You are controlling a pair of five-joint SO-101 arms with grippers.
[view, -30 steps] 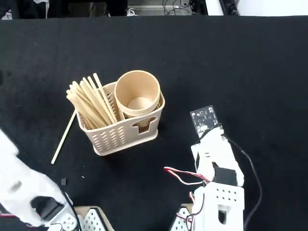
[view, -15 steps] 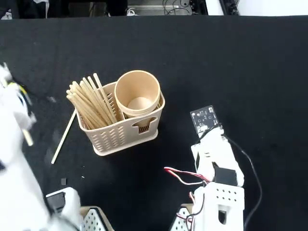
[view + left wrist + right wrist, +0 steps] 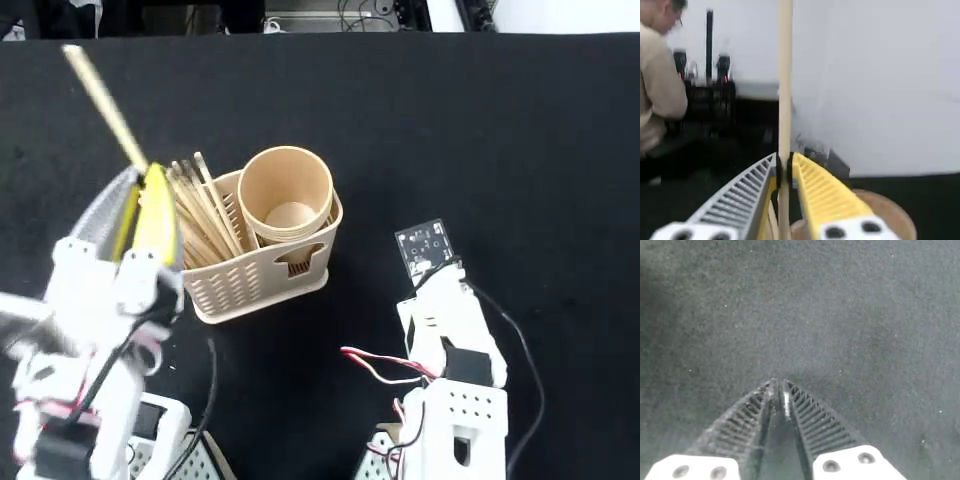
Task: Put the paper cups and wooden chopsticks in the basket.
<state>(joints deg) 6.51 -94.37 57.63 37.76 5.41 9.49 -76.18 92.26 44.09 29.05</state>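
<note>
The beige slotted basket [image 3: 262,268] stands at the table's middle left. Stacked paper cups [image 3: 286,192] fill its right half and a bundle of wooden chopsticks [image 3: 205,215] leans in its left half. My left gripper [image 3: 140,172] hangs right beside the basket's left end, shut on a single chopstick [image 3: 104,103] that points away toward the far left. In the left wrist view that chopstick [image 3: 785,75] rises between the grey and yellow fingers [image 3: 810,175] of the gripper [image 3: 785,167], with a cup rim [image 3: 886,210] below. My right gripper [image 3: 777,387] is shut and empty, low over the black cloth.
The right arm [image 3: 450,345] rests at the front right, with a small circuit board [image 3: 424,248] on its wrist. The left arm's white body [image 3: 100,300] covers the cloth to the left of the basket. The black table [image 3: 480,130] is bare at the back and right.
The left arm has swung in from the left edge to the basket's left end, lifting a chopstick. The loose chopstick seen on the cloth earlier is now behind that arm. The right arm stayed still.
</note>
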